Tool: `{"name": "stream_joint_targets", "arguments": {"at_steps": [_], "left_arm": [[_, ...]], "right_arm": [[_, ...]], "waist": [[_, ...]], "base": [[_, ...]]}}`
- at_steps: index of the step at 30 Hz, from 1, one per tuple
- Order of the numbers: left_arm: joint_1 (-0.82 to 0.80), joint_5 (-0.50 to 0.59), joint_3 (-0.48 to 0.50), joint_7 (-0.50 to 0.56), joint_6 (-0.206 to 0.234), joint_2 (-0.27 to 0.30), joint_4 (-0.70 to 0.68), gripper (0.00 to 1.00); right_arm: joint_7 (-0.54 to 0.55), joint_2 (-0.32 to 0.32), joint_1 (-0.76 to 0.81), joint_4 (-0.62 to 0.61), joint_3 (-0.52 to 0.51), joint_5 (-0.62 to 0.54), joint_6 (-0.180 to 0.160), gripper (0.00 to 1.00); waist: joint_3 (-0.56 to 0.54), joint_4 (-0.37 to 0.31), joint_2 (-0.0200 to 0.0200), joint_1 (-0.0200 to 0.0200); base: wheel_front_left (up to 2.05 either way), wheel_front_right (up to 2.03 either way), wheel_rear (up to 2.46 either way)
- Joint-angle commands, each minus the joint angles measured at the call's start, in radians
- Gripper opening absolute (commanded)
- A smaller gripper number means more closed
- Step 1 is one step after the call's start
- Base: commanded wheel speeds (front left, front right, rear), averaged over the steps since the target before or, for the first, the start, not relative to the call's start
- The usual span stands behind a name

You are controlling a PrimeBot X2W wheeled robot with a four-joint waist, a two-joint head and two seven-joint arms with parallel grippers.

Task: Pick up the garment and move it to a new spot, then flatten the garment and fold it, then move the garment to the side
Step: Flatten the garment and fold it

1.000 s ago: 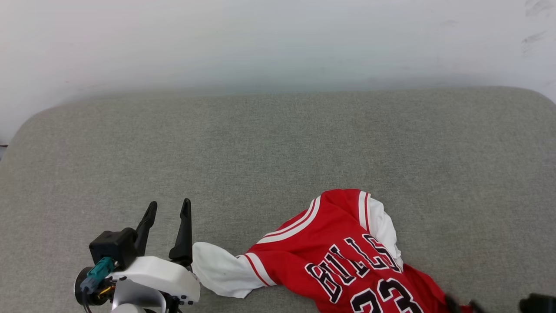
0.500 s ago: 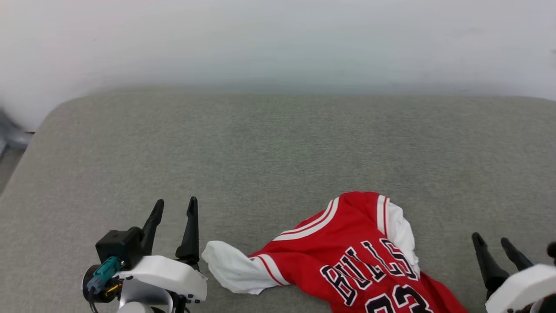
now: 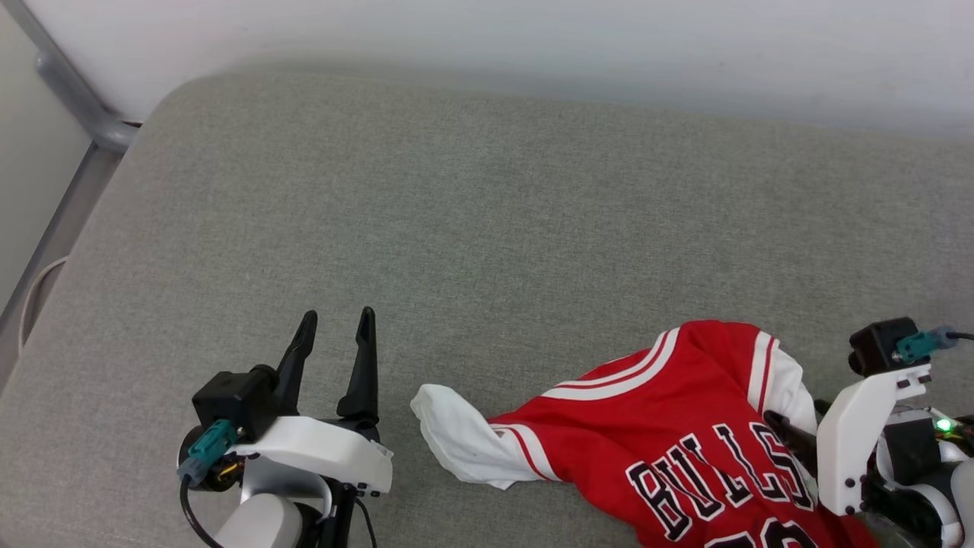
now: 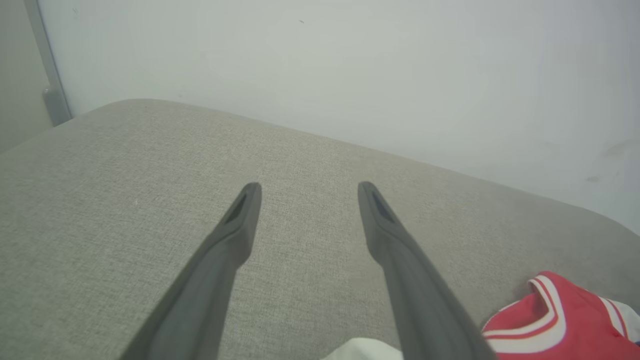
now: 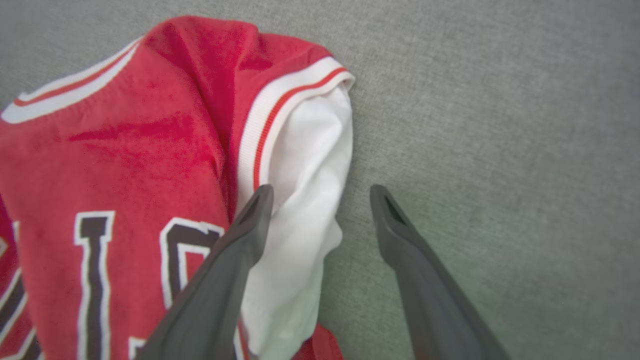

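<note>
Holds left gripper (image 3: 338, 313) parted, empty, over grey cushion (image 3: 487, 213). Poises right gripper (image 5: 321, 192) parted astride white sleeve (image 5: 310, 150) of garment (image 5: 125, 150).

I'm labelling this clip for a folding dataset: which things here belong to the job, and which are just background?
Part of the job:
- the garment, crumpled, red with white sleeves
- the left gripper, open, beside one sleeve
- the right gripper, open over the other sleeve

Just there:
- the grey padded surface underneath
- the white wall
- the grey metal post at the left
</note>
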Motion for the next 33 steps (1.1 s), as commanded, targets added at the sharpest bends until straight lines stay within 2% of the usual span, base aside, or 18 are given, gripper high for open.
{"name": "stream_joint_targets", "arguments": {"at_steps": [1,5,6,7,8,15,21,26,30,31,33], "left_arm": [[-0.014,0.006,0.001,-0.008,-0.008,-0.01,0.011,1.0],[-0.018,0.01,0.009,-0.01,-0.018,-0.022,0.028,1.0],[-0.019,0.012,0.012,-0.012,-0.021,-0.024,0.031,1.0],[-0.019,0.012,0.014,-0.012,-0.023,-0.027,0.034,1.0],[-0.018,0.013,0.018,-0.013,-0.023,-0.027,0.037,1.0],[-0.005,0.024,0.031,-0.014,-0.023,-0.013,0.041,1.0],[0.003,0.026,0.027,-0.006,-0.019,-0.003,0.035,1.0],[0.005,0.024,0.025,0.004,-0.013,0.003,0.028,1.0],[0.009,0.022,0.026,0.01,-0.01,0.01,0.023,1.0],[0.01,0.022,0.026,0.012,-0.009,0.011,0.022,1.0],[0.009,0.021,0.026,0.015,-0.006,0.015,0.021,1.0]], "right_arm": [[0.012,-0.01,-0.019,0.039,0.018,0.003,-0.001,1.0],[0.068,-0.011,-0.012,0.149,0.041,0.01,-0.001,1.0],[0.07,-0.013,-0.011,0.169,0.046,0.011,-0.001,0.44],[0.064,-0.007,-0.011,0.186,0.046,0.021,-0.001,0.18],[0.056,0.0,-0.016,0.194,0.047,0.031,-0.001,0.0],[-0.1,-0.032,-0.122,0.112,0.001,0.017,-0.001,0.0],[-0.14,-0.033,-0.105,0.08,-0.141,-0.032,-0.001,0.0],[-0.162,0.005,-0.016,0.127,-0.292,-0.061,-0.001,0.0],[-0.195,0.062,0.021,0.193,-0.333,-0.063,-0.001,0.0],[-0.208,0.075,0.025,0.207,-0.335,-0.061,-0.001,0.15],[-0.242,0.1,0.024,0.231,-0.336,-0.055,-0.001,0.82]], "waist": [[0.028,0.028,-0.0001,-0.0001],[0.038,0.034,-0.0001,-0.0001],[0.039,0.033,-0.0001,-0.0001],[0.039,0.032,-0.0001,-0.0001],[0.039,0.028,-0.0001,-0.0001],[0.019,-0.026,-0.0001,-0.0001],[0.002,-0.065,-0.0001,-0.0001],[0.008,-0.087,-0.0001,-0.0001],[0.014,-0.104,-0.0001,-0.0001],[0.014,-0.108,-0.0001,-0.0001],[0.013,-0.116,-0.0001,-0.0001]], "base": [[0.0,0.0,0.0],[0.0,0.0,0.0],[0.0,0.0,0.0],[0.0,0.0,0.0],[0.0,0.0,0.0],[0.0,0.0,0.0],[0.0,0.0,0.0],[0.0,0.0,0.0],[0.0,0.0,0.0],[0.0,0.0,0.0],[0.0,0.0,0.0]]}}
